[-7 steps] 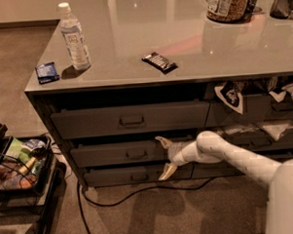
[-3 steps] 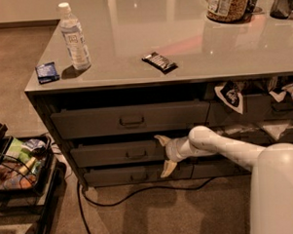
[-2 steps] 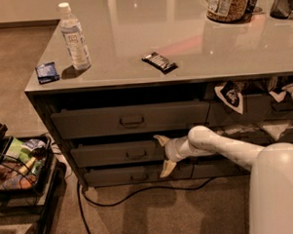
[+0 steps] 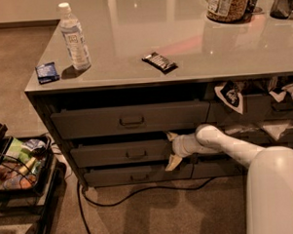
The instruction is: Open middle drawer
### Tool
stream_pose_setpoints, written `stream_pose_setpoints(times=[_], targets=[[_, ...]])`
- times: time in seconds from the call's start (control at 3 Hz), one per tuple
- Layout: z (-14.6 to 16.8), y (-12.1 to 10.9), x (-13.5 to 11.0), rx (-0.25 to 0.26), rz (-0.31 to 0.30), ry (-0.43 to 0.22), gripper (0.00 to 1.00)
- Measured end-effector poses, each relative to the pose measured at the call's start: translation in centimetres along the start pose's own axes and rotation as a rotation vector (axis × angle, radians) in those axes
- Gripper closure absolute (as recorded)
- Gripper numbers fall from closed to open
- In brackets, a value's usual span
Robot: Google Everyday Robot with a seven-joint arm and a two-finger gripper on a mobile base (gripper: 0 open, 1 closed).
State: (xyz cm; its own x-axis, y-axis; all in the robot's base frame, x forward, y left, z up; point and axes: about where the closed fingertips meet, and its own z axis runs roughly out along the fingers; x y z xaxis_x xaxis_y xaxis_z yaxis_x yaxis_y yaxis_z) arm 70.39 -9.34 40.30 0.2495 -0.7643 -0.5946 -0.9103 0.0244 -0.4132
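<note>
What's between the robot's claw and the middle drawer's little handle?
Just bare front of the middle drawer, in the camera view; the gripper sits at its right end.
</note>
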Motion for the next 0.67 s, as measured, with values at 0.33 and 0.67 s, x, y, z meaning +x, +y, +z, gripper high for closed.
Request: stream_pose_setpoints(times=[0.33,0.67], targets=[[0.0,-0.01,0.01,0.0,0.0,0.0,0.0],[0.0,-0.01,0.0,0.0,0.0,0.0,0.18]])
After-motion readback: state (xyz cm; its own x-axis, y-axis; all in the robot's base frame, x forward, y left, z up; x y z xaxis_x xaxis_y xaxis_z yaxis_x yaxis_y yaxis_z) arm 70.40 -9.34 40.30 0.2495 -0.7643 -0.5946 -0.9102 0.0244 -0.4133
